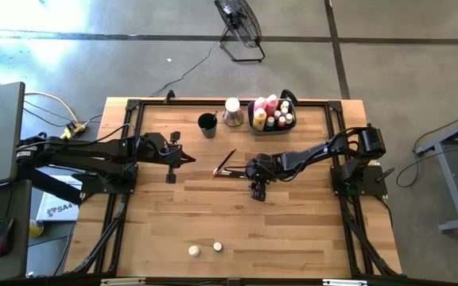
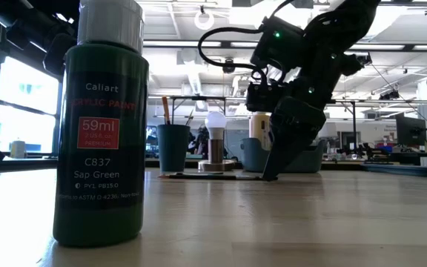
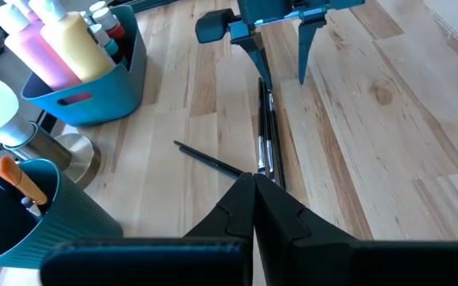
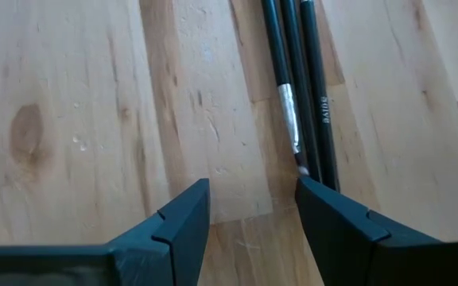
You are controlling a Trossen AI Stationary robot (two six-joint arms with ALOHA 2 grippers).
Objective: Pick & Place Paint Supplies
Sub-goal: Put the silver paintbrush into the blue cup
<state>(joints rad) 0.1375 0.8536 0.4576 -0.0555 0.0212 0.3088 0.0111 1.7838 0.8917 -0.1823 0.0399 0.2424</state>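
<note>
Several thin dark brushes (image 1: 229, 175) lie flat on the wooden table (image 1: 293, 238), side by side; one more brush (image 3: 209, 159) lies slanted beside them. My right gripper (image 4: 253, 191) is open and points steeply down at the bundle's right end (image 3: 262, 87). The brush ends (image 4: 312, 163) run up to one of its fingers (image 4: 336, 218). My left gripper (image 3: 253, 199) is shut and hovers to the left of the brushes (image 3: 267, 151), holding nothing. Pink (image 3: 30, 48) and yellow (image 3: 74, 40) bottles stand in the grey-blue bin (image 3: 94, 103). My right gripper stands open over the brushes' ends, fingers slanting down from the table's right. One finger (image 4: 336, 218) is right at the brush ends (image 4: 312, 163); whether it touches them I cannot tell.
A dark cup (image 1: 207, 125) with brushes and a white-topped thing on a metal foot (image 1: 232, 113) stand at the far edge beside the bin (image 1: 252, 106). Two small pots (image 1: 194, 251) (image 1: 218, 247) sit near the front edge. A green paint bottle (image 2: 102, 126) fills the low view's foreground.
</note>
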